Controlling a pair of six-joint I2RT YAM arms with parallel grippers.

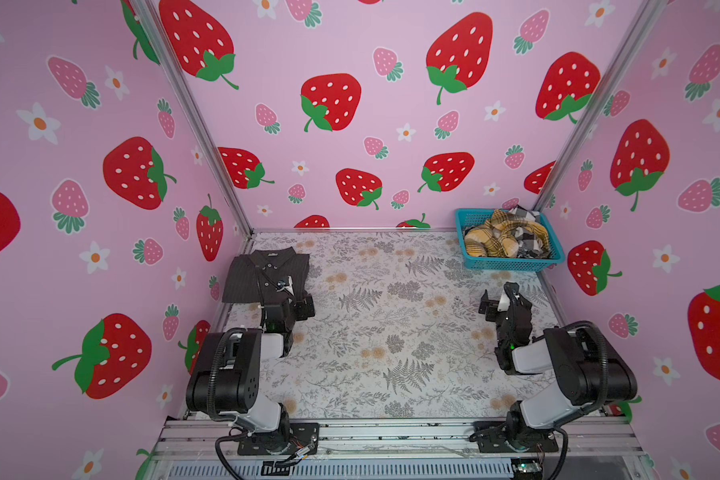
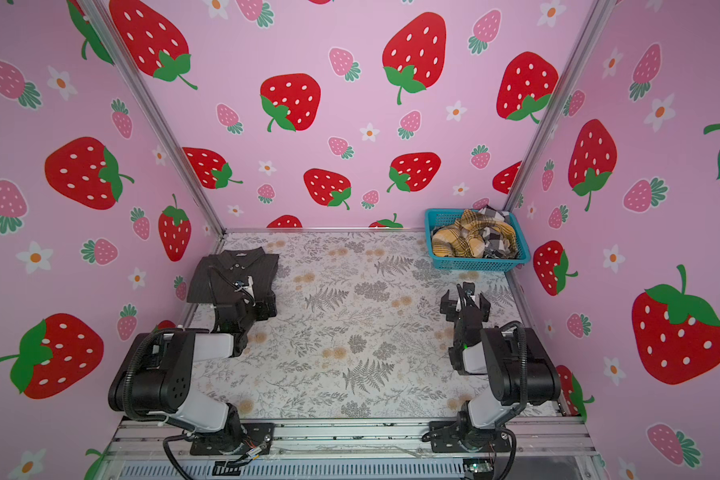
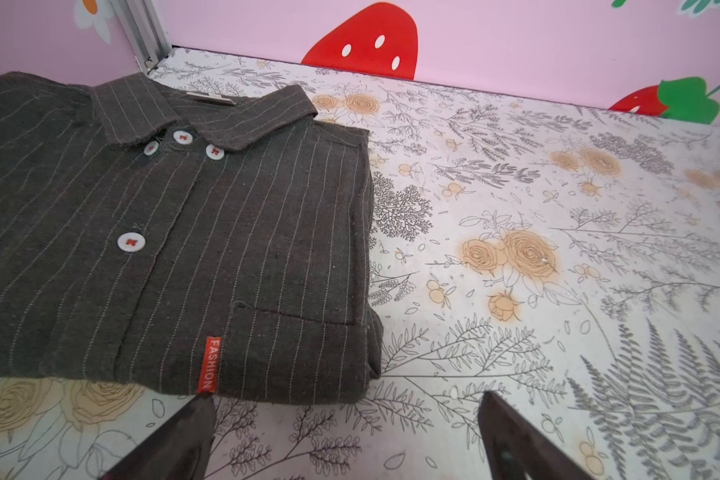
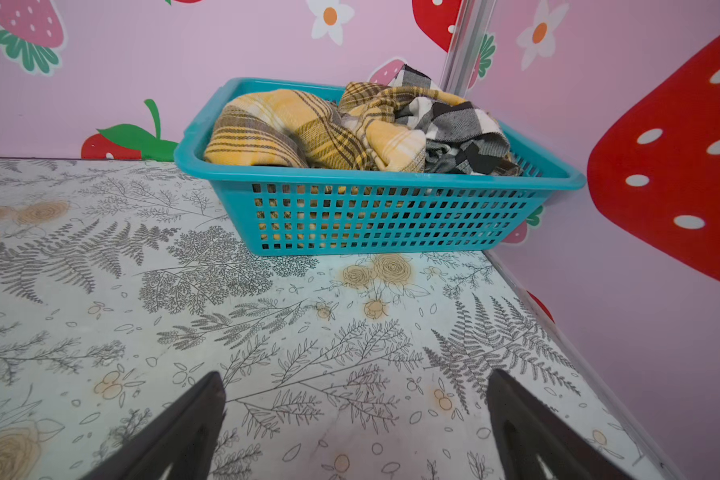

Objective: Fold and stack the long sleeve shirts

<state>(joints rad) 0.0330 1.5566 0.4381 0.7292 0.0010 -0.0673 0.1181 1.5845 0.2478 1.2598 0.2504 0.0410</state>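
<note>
A charcoal pinstriped long sleeve shirt (image 1: 262, 272) (image 2: 225, 272) lies folded, collar toward the back wall, at the table's far left. In the left wrist view the shirt (image 3: 175, 249) shows white buttons and an orange tag. My left gripper (image 1: 302, 305) (image 2: 265, 307) (image 3: 346, 399) stands open at its near right corner, with nothing between the fingers. Two more shirts sit crumpled in a teal basket (image 1: 512, 262) (image 4: 391, 224): a mustard plaid shirt (image 1: 491, 243) (image 4: 292, 133) and a black-and-white check shirt (image 1: 531, 245) (image 4: 454, 124). My right gripper (image 1: 493, 301) (image 2: 466, 301) (image 4: 356, 374) is open and empty, short of the basket.
The basket stands in the far right corner against the pink strawberry walls. Aluminium posts (image 1: 192, 120) rise at both back corners. A metal rail (image 1: 391, 436) carrying both arm bases runs along the front edge. The floral tabletop (image 1: 391, 332) lies between the arms.
</note>
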